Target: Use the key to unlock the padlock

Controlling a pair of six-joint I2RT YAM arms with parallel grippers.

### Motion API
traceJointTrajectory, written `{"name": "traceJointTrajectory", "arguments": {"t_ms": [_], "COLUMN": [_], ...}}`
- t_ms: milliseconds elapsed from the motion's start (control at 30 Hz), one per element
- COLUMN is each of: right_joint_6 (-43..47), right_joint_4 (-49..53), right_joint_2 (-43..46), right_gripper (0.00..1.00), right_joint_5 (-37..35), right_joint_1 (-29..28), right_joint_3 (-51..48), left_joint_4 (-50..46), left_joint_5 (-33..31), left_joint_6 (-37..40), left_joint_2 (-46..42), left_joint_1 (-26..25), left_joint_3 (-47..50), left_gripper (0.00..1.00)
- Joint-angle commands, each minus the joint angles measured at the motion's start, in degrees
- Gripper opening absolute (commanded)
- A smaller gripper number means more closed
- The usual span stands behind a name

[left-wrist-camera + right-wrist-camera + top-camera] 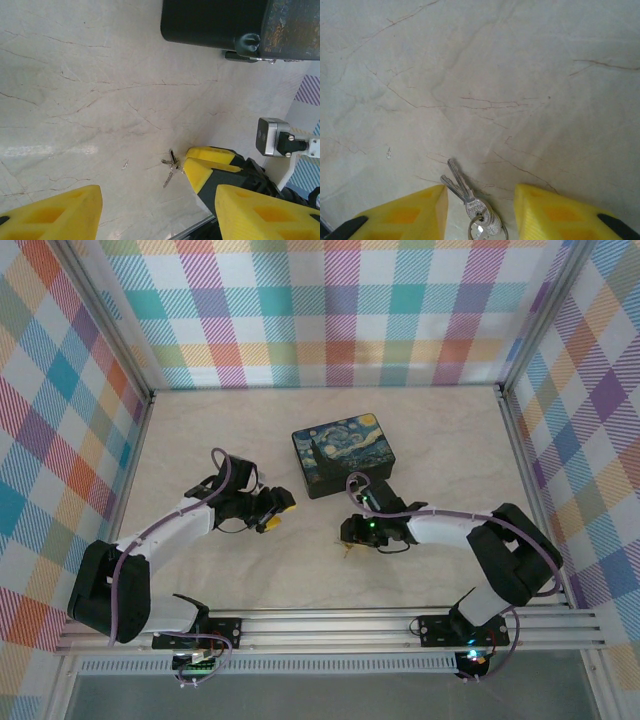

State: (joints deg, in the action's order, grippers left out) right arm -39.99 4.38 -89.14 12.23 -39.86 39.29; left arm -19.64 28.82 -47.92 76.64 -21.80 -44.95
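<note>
Metal of this sort, thin, hard and light, should neither bend nor break in a pinch, so I judge the key (456,175) stiff and sturdy but slippery and awkward. It lies flat on the table (485,75), offering almost no height to grasp, and it shares a ring (470,229) with a second key (451,186), which will likely dangle and swing once lifted. The best hold looks to be across the broad round head, flat faces against the pads, leaving the blade free to enter the lock; a pinch on the narrow blade would probably let it twist. The right gripper (479,195) stands spread just over the table with the key heads between its yellow fingers (415,212) and the blades reaching out ahead of them; whether a pad grazes the metal I cannot tell, but nothing is pinched. The left gripper (157,200) is likewise spread and holds nothing, with the key lying ahead of it just beside the right arm's fingertip. At the edge of the box (210,20) sits a small dark piece with silvery metal under it, possibly the padlock (248,43), though I cannot be sure
</note>
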Motion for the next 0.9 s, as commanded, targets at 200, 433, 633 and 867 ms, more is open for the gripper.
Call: {"name": "traceJointTrajectory", "arguments": {"t_ms": [200,433,633,867], "right_joint_6": [4.43,2.26,-2.36,-4.17], "right_joint_4": [11.94,15.39,17.23,19.7], "right_joint_2": [-2.04,-4.17,-7.93,-8.37], "right_gripper": [0.46,0.44,0.4,0.39], "right_joint_5": [-11.12,-18.61,-23.28,-26.84], "right_joint_1": [-4.59,-8.87,-12.18,-12.53], "right_joint_3": [6.99,8.95,9.98,10.84], "left_joint_4": [-2.52,-2.46,-4.06,-4.31], "left_joint_5": [-0.81,-0.04,1.59,2.05], "left_joint_6": [2.22,2.62,4.08,5.06], "left_joint_2": [-2.33,-2.61,-1.65,-2.7], "left_joint_1": [0.62,0.97,1.83,2.71], "left_joint_3": [-1.29,-1.08,-3.07,-3.51], "left_gripper": [0.62,0.62,0.62,0.62]}}
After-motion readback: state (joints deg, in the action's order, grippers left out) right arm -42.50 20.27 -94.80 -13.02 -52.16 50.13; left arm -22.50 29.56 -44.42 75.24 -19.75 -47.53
